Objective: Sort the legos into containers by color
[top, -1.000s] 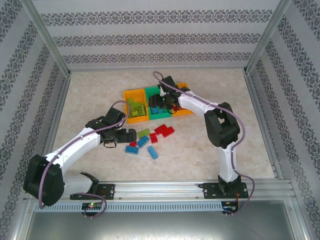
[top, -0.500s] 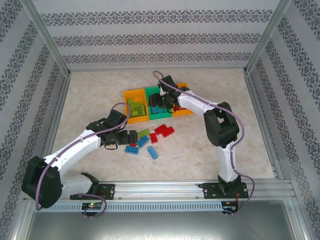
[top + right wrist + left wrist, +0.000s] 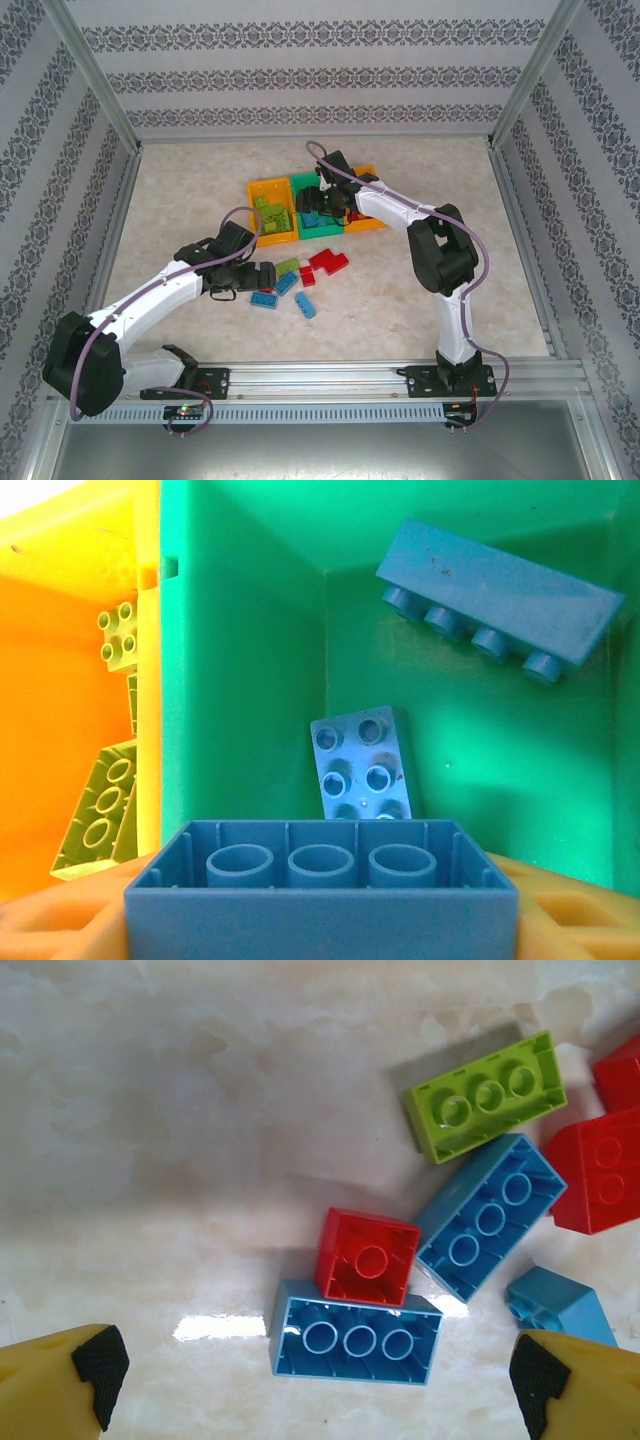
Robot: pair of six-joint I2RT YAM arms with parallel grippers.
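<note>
Left gripper (image 3: 320,1388), jaws gaping, has crept toward 4 o'clock over the loose blue brick (image 3: 357,1336); right gripper (image 3: 320,925) still clasps the carried blue brick (image 3: 320,880) (hollow side showing) above the green bin (image 3: 250,670).

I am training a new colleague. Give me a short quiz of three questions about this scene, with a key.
1. True or false: the blue brick in the right gripper is above the green bin.
2. Which colour are the bricks in the orange-yellow bin left of the green one? A red, B lime green, C blue.
3. Fill in: the left gripper, above loose bricks on the table, is ____.
Key: 1 true; 2 B; 3 open.
</note>
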